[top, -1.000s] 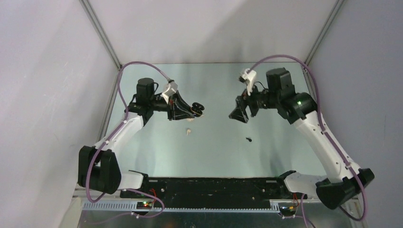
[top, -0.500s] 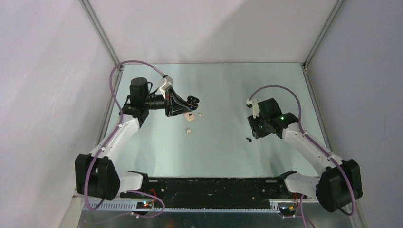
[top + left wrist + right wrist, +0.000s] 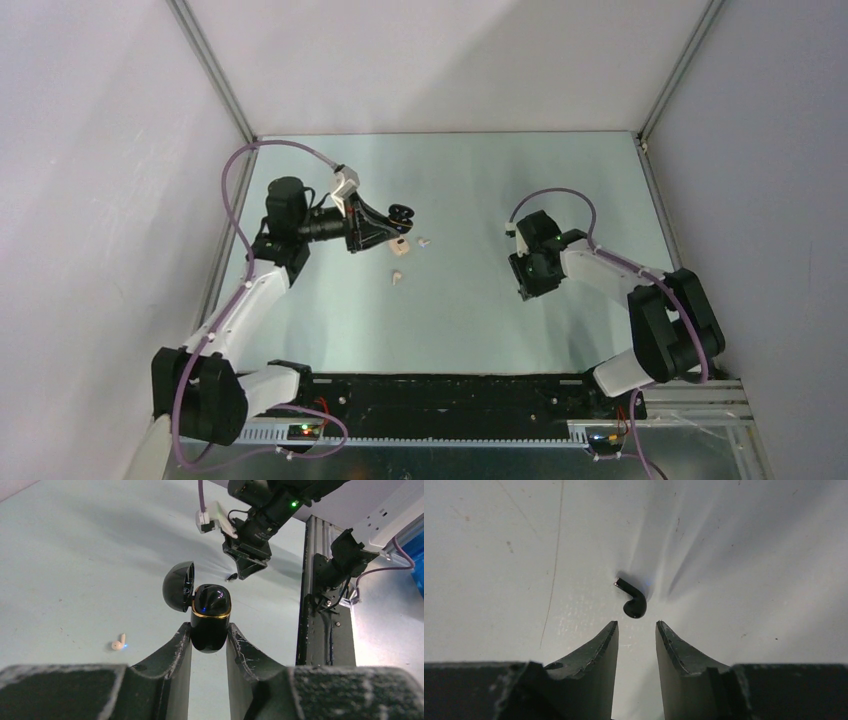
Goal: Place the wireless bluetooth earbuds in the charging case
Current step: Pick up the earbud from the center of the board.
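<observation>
My left gripper is shut on the charging case, which is glossy black with a gold rim. Its lid hangs open to the left. It is held above the table in the top view. A black stemmed earbud lies on the table just ahead of my open right gripper, outside the fingertips. In the top view the right gripper hides it. A white earbud lies on the table below the left gripper, and shows in the left wrist view.
Two small pale pieces lie on the table under the left gripper. The grey table has side walls on the left, right and back. A black rail runs along the near edge.
My right arm has swung down and toward the near right, lowering its gripper over the black earbud. My left arm has drawn back slightly to the left, still holding the case.
</observation>
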Tool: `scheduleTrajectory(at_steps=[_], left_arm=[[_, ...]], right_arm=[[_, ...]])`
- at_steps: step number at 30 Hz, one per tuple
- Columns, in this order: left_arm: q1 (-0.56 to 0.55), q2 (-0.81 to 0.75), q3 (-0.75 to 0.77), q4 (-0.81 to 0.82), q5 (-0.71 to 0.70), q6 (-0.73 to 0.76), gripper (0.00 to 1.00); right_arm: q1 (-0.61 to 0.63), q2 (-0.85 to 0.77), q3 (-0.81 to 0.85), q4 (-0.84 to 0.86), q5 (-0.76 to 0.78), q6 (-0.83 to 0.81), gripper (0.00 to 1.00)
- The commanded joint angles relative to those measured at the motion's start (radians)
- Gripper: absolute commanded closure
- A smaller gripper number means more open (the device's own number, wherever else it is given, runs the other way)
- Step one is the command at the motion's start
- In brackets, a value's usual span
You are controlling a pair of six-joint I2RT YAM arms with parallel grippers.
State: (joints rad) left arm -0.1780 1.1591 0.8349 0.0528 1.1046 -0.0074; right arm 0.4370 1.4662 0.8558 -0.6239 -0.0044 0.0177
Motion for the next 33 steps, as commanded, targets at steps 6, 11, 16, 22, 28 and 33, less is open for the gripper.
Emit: scheduleTrajectory(at_steps=[6,11,16,22,28,33], left_arm=[[0.007,-0.042,-0.024,0.125,-0.037,-0.077,1.0],[0.013,-0.035,-0.029,0.142,-0.038,-0.093,1.0],[0.022,-0.027,-0.026,0.159,-0.034,-0.109,1.0],[0.03,-0.016,-0.025,0.172,-0.032,-0.118,1.0],[0.032,-0.015,-0.028,0.184,-0.033,-0.125,1.0],[0.031,-0.019,-0.041,0.195,-0.036,-0.129,1.0]], right_arm=[[0.005,0.065,0.039,0.03,-0.035,-0.008,0.63],[0.003,0.083,0.038,0.061,-0.035,-0.042,0.63],[-0.013,0.099,0.038,0.063,-0.04,-0.044,0.63],[-0.021,0.105,0.038,0.066,-0.053,-0.054,0.66],[-0.026,0.113,0.038,0.067,-0.073,-0.071,0.74],[-0.029,0.118,0.034,0.095,-0.086,-0.113,0.81]])
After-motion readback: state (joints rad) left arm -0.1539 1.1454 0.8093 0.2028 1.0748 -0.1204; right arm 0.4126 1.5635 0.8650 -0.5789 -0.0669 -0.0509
